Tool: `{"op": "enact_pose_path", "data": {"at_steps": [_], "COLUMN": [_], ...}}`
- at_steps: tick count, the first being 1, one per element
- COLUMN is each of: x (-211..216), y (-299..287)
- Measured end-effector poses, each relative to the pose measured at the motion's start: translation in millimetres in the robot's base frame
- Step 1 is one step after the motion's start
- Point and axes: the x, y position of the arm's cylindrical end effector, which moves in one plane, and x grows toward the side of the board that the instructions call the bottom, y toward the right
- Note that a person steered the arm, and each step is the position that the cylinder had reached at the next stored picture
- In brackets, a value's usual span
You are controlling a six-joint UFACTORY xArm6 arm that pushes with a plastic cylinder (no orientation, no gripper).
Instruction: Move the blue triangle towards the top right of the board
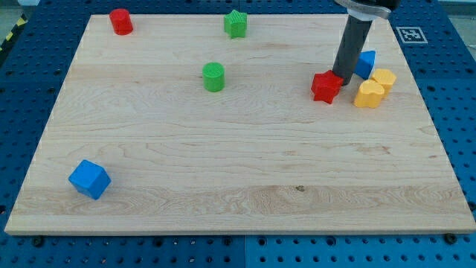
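Your tip (344,79) rests just left of the blue triangle (365,63), apparently touching it, near the board's (238,186) right edge. It grips nothing. A red block (326,87) adjoins it.

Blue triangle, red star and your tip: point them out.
blue triangle (367,62), camera view, its visible right face.
red star (325,87), camera view, top face.
my tip (343,79), camera view, rod's very end.

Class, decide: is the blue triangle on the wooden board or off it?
On it. The blue triangle sits on the board near its right edge, partly hidden behind my tip, beside the yellow blocks.
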Motion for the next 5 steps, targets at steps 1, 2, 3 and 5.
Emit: {"op": "enact_pose_path", "data": {"at_steps": [1,2,3,5], "x": [0,0,-4,-33], "y": [12,31,36,50]}}
